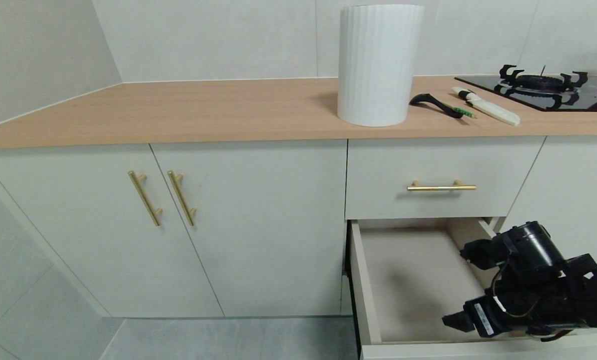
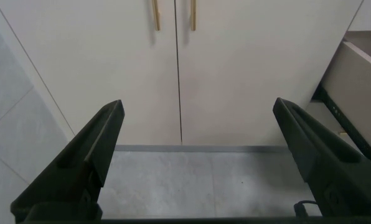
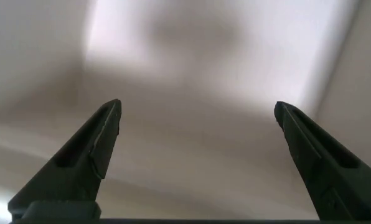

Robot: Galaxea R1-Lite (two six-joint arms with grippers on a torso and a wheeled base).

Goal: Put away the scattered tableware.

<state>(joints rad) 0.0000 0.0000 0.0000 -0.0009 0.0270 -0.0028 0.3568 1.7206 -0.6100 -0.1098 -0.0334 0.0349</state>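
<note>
Now jaws wide, empty; right gripper in drawer, knife well apart on counter.

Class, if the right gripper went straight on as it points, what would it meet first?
The right gripper would probably meet the bare floor of the open drawer, though depth is unclear.

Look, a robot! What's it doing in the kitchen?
It's putting away kitchen tools. Its right hand is open at the pulled-out drawer, holding nothing. The left hand is open too, facing the cupboard doors. A black tool and a white tool lie on the counter beside a white tub, not yet put away.
</note>
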